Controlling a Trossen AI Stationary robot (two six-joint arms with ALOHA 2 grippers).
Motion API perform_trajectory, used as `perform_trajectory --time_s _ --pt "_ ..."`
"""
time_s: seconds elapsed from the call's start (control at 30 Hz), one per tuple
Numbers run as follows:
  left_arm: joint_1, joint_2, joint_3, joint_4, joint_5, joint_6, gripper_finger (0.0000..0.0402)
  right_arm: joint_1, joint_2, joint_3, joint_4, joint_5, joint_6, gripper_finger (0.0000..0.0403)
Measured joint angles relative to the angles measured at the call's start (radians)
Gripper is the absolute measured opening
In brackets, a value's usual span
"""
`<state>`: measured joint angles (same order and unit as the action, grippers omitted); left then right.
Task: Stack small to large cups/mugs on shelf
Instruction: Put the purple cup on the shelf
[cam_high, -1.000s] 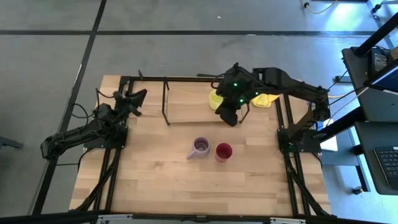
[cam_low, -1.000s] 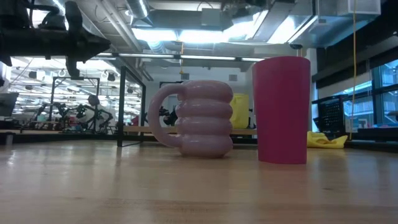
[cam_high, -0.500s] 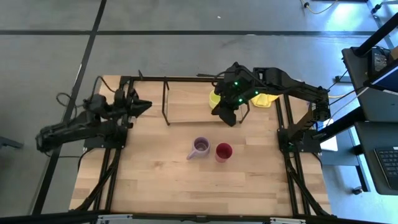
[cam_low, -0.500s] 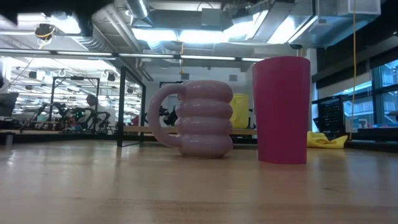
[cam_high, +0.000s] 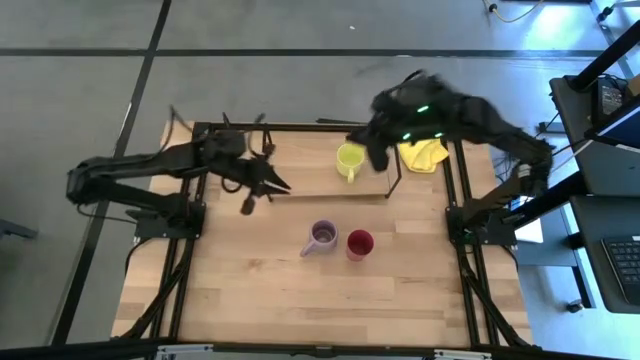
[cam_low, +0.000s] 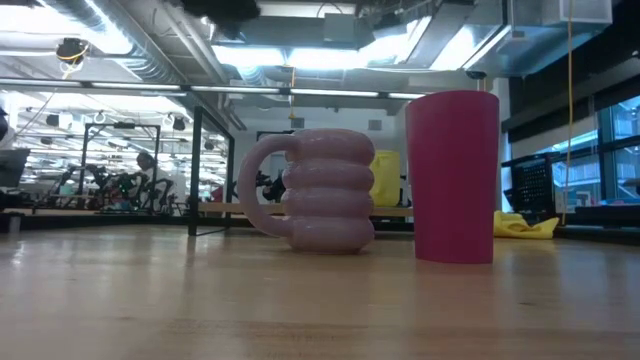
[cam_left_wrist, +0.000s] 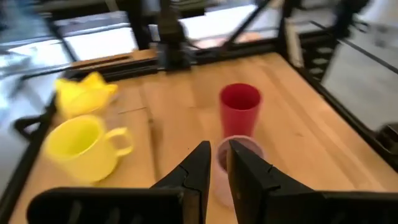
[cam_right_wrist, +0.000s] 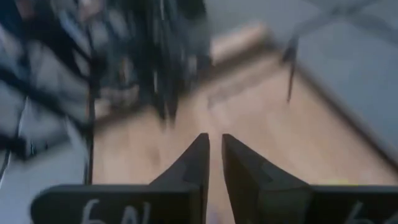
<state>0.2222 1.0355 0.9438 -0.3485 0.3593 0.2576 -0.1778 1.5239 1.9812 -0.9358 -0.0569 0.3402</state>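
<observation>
I have the left gripper (cam_high: 272, 186) near the middle of the high view, at the left end of the shelf (cam_high: 300, 170); its fingers are almost closed, a thin gap between them, and hold nothing. In the left wrist view it points straight at the pale lilac mug (cam_high: 322, 238), with the dark red cup (cam_high: 360, 243) just beyond. From above, both stand side by side on the worktop (cam_high: 260, 290), below and right of that gripper, so the left arm is nearer. The mug's handle points lower left, towards that arm.

The right gripper (cam_high: 378, 152) hovers in the upper right by the yellow-green mug (cam_high: 350, 159), which stands upright on the shelf's right end. Its fingers are nearly together and empty. A yellow cloth (cam_high: 424, 152) lies right of the shelf. All three cups look empty. I can't find the clear glass.
</observation>
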Motion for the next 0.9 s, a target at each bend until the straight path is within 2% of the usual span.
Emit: perform_trajectory --time_s 0.13,0.3,0.43,0.63,0.9 --pt "-0.009 0.136 0.111 -0.053 0.081 0.119 0.0051 -0.049 -0.081 0.001 0.075 0.022 0.044 0.0065" --pt "-0.054 0.276 0.224 -0.188 0.089 0.289 0.0063 -0.090 -0.158 0.001 0.080 0.025 0.086 0.0115" --pt "-0.100 0.364 0.279 -0.280 0.065 0.407 0.0073 -0.092 -0.194 0.001 0.080 0.071 0.090 0.0151" --pt "-0.164 0.462 0.329 -0.316 0.003 0.538 0.0084 -0.097 -0.217 0.001 0.078 0.117 0.068 0.0175" --pt "-0.265 0.555 0.337 -0.317 -0.189 0.668 0.0094 -0.099 -0.217 0.001 0.006 0.117 0.066 0.0179"
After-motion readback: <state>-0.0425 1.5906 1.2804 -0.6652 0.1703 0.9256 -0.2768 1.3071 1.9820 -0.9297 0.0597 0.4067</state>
